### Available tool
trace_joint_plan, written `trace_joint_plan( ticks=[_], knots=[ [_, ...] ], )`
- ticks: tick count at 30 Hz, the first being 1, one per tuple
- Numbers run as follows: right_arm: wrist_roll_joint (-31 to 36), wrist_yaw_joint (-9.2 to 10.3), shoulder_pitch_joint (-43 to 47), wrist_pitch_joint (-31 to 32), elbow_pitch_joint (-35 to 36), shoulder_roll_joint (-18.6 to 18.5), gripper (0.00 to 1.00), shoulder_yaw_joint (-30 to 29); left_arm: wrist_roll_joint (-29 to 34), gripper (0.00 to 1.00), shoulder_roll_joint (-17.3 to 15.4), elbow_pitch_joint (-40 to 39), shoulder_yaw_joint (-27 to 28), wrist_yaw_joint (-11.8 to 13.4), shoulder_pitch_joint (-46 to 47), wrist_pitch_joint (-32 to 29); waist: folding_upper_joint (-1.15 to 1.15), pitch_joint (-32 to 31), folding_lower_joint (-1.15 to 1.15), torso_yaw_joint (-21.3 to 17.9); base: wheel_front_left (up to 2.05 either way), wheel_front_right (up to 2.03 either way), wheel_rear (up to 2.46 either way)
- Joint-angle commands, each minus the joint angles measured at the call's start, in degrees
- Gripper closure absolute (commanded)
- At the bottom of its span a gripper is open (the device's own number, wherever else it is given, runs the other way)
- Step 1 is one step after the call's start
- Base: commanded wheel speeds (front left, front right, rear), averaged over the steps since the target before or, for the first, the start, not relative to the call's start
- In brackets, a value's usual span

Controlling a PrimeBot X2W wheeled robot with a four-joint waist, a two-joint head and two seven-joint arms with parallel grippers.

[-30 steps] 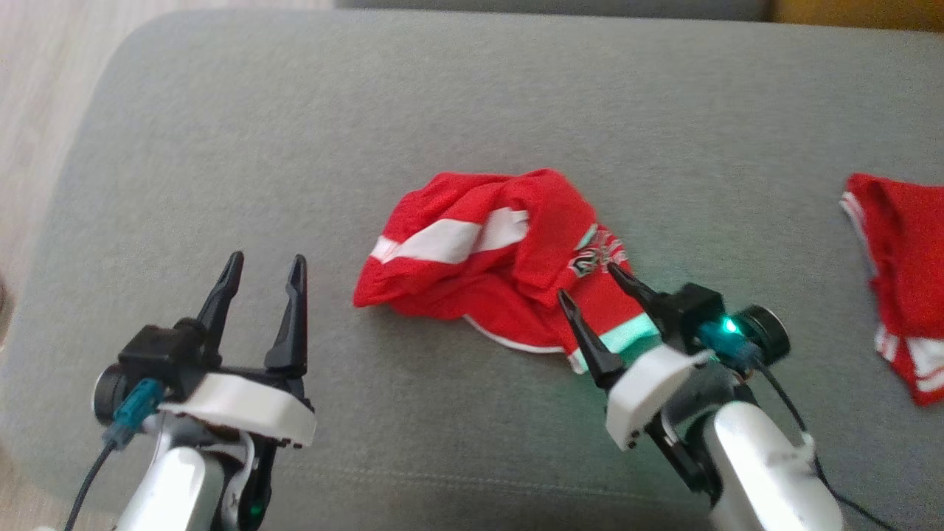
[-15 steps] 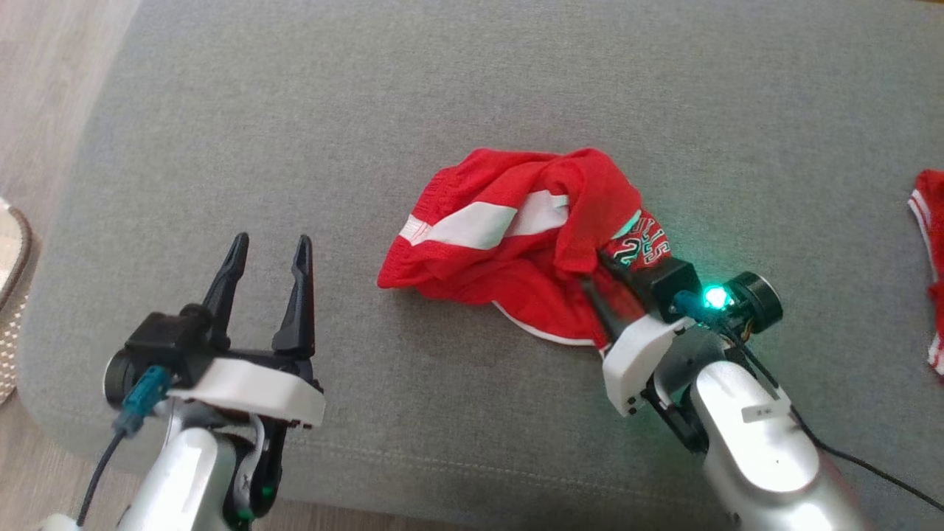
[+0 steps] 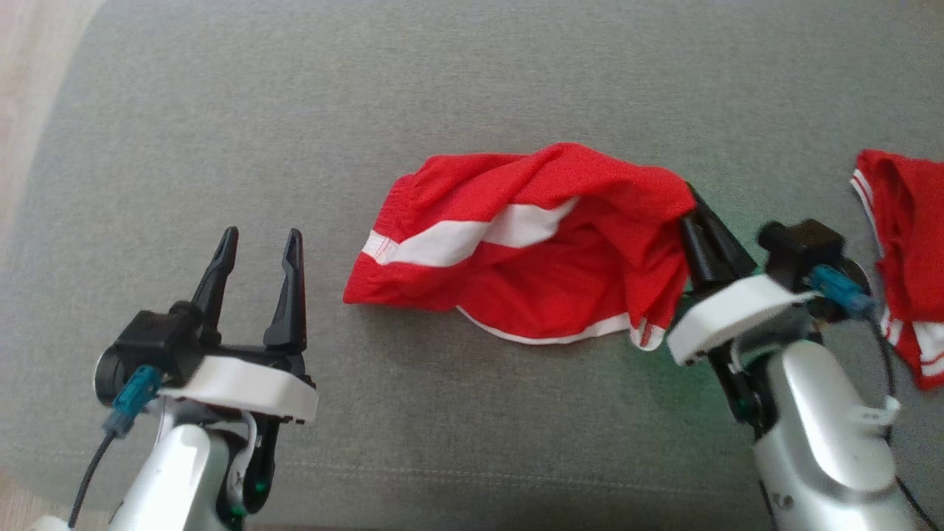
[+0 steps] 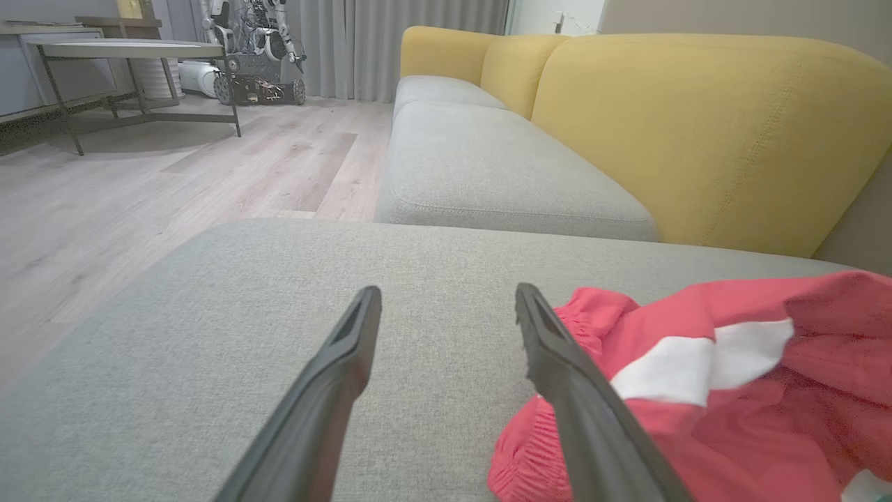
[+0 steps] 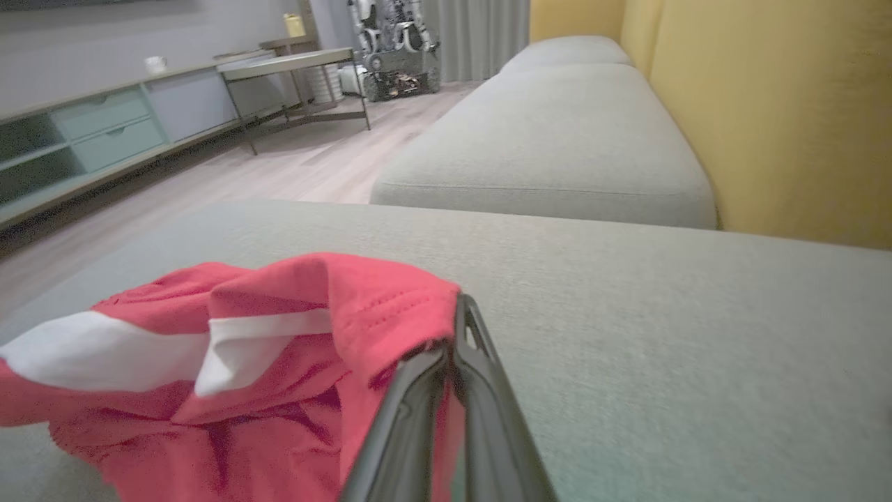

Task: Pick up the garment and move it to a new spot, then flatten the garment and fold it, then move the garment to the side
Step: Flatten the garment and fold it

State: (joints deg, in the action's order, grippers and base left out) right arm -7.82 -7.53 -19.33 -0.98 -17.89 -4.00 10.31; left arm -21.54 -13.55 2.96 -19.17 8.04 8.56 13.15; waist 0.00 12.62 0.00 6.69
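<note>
We find the garment (image 3: 531, 251) lying on the cushion (image 3: 442, 88), near its middle. At its 3 o'clock edge our right gripper (image 3: 692, 195) meets the cloth. Farther out at 3 o'clock, apart, lies a second garment (image 3: 903, 243). Our left gripper (image 3: 262, 236) stands near at 8 o'clock.

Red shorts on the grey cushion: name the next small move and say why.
Probably draw the right gripper a little farther right, spreading the red shorts along the grey cushion: its jaws are shut on the shorts' edge, most of the cloth lies slumped, and the left gripper is open.
</note>
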Motion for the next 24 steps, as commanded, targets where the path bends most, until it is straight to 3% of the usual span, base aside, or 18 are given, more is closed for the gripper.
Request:
trace_joint_plan(
  ticks=[1, 7, 12, 13, 14, 15, 24],
  knots=[
    [-1.0, 0.04, 0.6, 0.3, 2.5, 1.0, 1.0, 0.2, -0.2, 0.0, -1.5, -2.1, 2.6, 0.1, 2.1, 0.4, 0.0, 0.1, 0.0, -0.7, 0.0, 0.0, 0.0],
    [-5.5, 0.04, 3.5, 3.8, 4.3, 1.1, 1.0, -5.2, -0.1, 0.0, -2.1, -2.8, 2.4, 0.2, 2.3, 0.0, 0.0, 0.9, 0.0, -1.6, 0.0, 0.0, 0.0],
    [-9.7, 0.04, 4.1, 5.3, 1.2, 1.1, 1.0, -9.5, -0.1, 0.0, -2.5, -3.1, 2.5, 0.5, 2.5, -0.1, 0.0, 1.5, 0.0, -2.1, 0.0, 0.0, 0.0],
    [-10.0, 0.04, 4.0, 5.3, 0.6, 1.1, 0.91, -9.6, -0.2, 0.0, -2.5, -3.2, 2.6, 0.6, 2.4, 0.0, 0.0, 1.5, 0.0, -2.2, 0.0, 0.0, 0.0],
    [-10.1, 0.04, 3.8, 5.0, 0.2, 1.1, 0.55, -9.6, -0.2, 0.0, -2.6, -3.2, 2.7, 0.7, 2.4, 0.0, 0.0, 1.5, 0.0, -2.4, 0.0, 0.0, 0.0],
    [-10.3, 0.04, 3.6, 4.7, -0.1, 1.1, 0.0, -9.5, -0.2, 0.0, -2.6, -3.2, 2.8, 0.8, 2.3, 0.0, 0.0, 1.4, 0.0, -2.6, 0.0, 0.0, 0.0],
    [-8.2, 0.04, 5.8, 2.5, 3.3, 1.1, 0.0, -8.2, -0.6, 0.0, -2.9, -3.3, 3.4, 2.0, 0.3, 0.2, 0.0, -0.9, 0.0, -4.4, 0.0, 0.0, 0.0]
  ],
)
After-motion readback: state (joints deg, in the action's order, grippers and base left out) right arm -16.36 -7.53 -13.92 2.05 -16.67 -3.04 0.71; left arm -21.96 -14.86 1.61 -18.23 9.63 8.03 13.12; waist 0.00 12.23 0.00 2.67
